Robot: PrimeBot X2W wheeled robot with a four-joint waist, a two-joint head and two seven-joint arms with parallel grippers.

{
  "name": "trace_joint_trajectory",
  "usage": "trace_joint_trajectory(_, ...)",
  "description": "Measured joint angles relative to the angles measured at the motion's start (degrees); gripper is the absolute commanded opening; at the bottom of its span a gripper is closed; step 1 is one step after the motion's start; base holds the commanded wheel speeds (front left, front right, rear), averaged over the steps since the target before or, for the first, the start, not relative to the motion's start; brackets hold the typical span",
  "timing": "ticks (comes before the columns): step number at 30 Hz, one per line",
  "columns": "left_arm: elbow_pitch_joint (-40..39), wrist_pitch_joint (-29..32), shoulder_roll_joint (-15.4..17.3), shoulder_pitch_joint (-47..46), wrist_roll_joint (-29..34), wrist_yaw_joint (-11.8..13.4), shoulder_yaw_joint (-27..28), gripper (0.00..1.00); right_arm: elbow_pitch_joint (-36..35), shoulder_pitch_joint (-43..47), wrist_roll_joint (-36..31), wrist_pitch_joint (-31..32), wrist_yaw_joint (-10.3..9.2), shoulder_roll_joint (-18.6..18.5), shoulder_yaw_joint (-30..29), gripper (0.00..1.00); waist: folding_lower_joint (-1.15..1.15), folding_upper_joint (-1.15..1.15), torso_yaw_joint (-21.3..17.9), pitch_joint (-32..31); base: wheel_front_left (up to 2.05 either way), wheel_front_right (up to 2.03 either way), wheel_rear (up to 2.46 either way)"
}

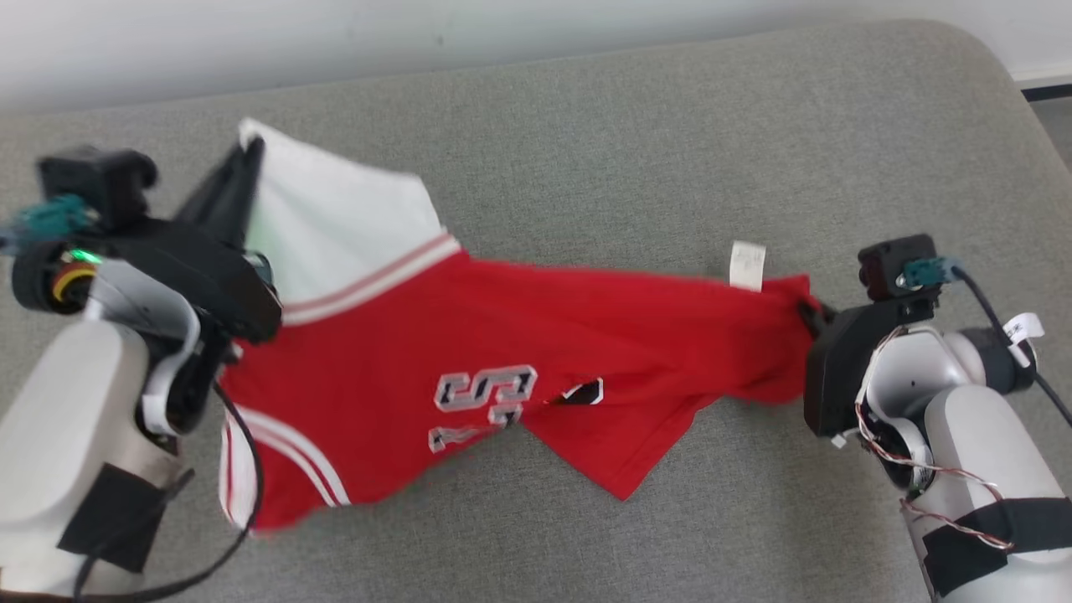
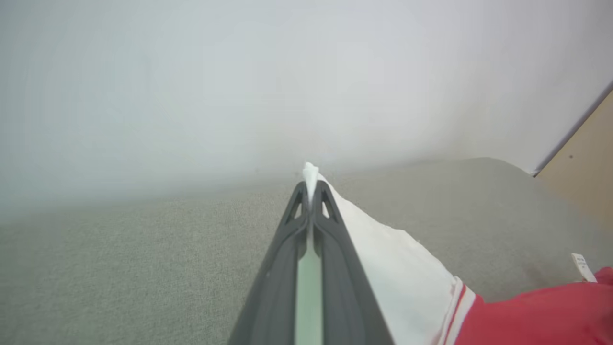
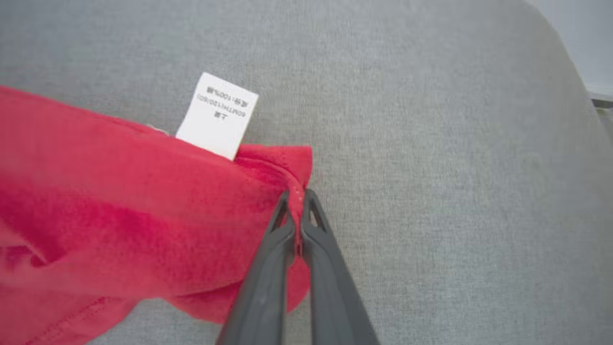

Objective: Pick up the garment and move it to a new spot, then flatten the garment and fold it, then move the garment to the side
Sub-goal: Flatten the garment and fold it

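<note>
Both locked on: left gripper (image 1: pixel 249 149) pinches the garment (image 1: pixel 536 335) by its white sleeve at far left, right gripper (image 3: pixel 298 194) clamps its red hem at right. It's stretched across the grey cushion (image 1: pixel 670 126). Pull the 2 ends evenly, then lower it flat.

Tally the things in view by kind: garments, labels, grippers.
Garments: 1, the red and white jersey
Care labels: 1, the white care label on its edge
Grippers: 2, the left gripper and the right gripper, each shut on the jersey
Total: 4
</note>
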Motion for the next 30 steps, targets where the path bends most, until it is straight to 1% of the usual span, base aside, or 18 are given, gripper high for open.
trace_joint_trajectory(5, -3.1, -5.2, -0.4, -2.5, -2.3, 1.2, 4.7, 0.0, -1.5, -2.9, 1.0, -5.7, 0.0, 1.2, -0.9, 0.0, 0.0, 0.0, -0.3, -0.7, 0.0, 0.0, 0.0)
trace_joint_trajectory(7, -4.4, -5.9, -0.4, -3.8, -3.2, 1.4, 6.0, 0.0, -1.7, -4.3, 1.5, -7.5, 0.0, 1.5, -1.0, 0.0, 0.0, 0.0, -0.3, -0.9, 0.0, 0.0, 0.0)
trace_joint_trajectory(13, -7.4, -6.0, 0.5, -6.8, -3.5, 1.5, 7.5, 0.0, -1.8, -9.5, 4.8, -12.7, 0.0, 2.7, -2.0, 0.0, 0.0, 0.0, -0.7, -1.6, 0.0, 0.0, 0.0)
trace_joint_trajectory(17, -9.0, -6.6, 0.8, -8.5, -4.4, 1.7, 8.8, 0.0, -1.0, -13.4, 7.1, -14.0, 0.0, 3.6, -2.1, 0.0, 0.0, 0.0, -1.4, -1.8, 0.0, 0.0, 0.0)
trace_joint_trajectory(24, -9.7, -8.8, 0.1, -14.1, -5.8, 4.6, 12.6, 0.0, 3.9, -22.8, 9.3, -14.8, 0.0, 5.9, -3.4, 0.0, 0.0, 0.0, -2.7, 0.2, 0.0, 0.0, 0.0)
trace_joint_trajectory(27, -9.6, -9.9, -0.2, -17.7, -6.4, 5.1, 14.2, 0.0, 6.4, -27.5, 9.2, -16.3, 0.0, 7.0, -4.6, 0.0, 0.0, 0.0, -3.1, 1.7, 0.0, 0.0, 0.0)
trace_joint_trajectory(28, -9.6, -9.9, -0.2, -17.7, -6.4, 5.1, 14.2, 0.0, 6.4, -27.5, 9.2, -16.3, 0.0, 7.0, -4.6, 0.0, 0.0, 0.0, -3.1, 1.7, 0.0, 0.0, 0.0)
trace_joint_trajectory(30, -9.0, -10.9, 0.0, -20.2, -6.2, 6.0, 15.2, 0.0, 8.1, -30.6, 8.6, -17.7, 0.0, 7.4, -5.2, 0.0, 0.01, 0.0, -3.4, 2.9, 0.0, 0.0, 0.0)
